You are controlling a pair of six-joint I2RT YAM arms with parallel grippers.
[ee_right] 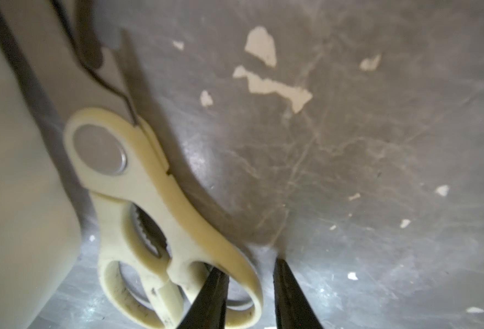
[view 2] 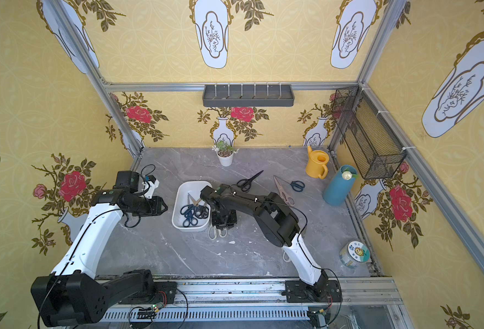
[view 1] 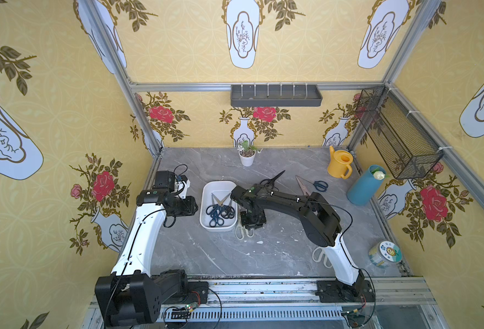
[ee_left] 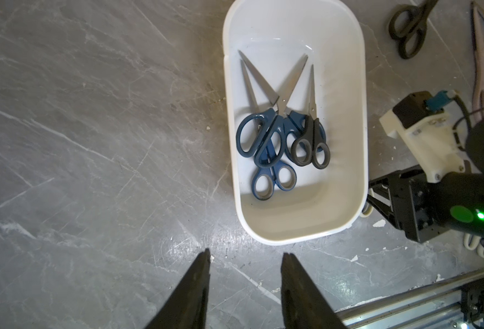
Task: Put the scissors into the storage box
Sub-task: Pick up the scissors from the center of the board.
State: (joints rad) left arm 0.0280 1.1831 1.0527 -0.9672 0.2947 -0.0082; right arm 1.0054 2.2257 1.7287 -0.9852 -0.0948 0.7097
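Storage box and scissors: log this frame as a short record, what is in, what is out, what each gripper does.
box: white plastic rounded tub, upright on the grey marble tabletop
inside: navy-blue-handled scissors piled with one small black-handled pair
outside: black-handled scissors, long pale-pink scissors, small navy scissors, cream-white shears beside the tub, second cream-white shears under the right arm
right gripper: open, fingers straddling a handle loop of the shears beside the tub
left gripper: open, empty, over bare tabletop
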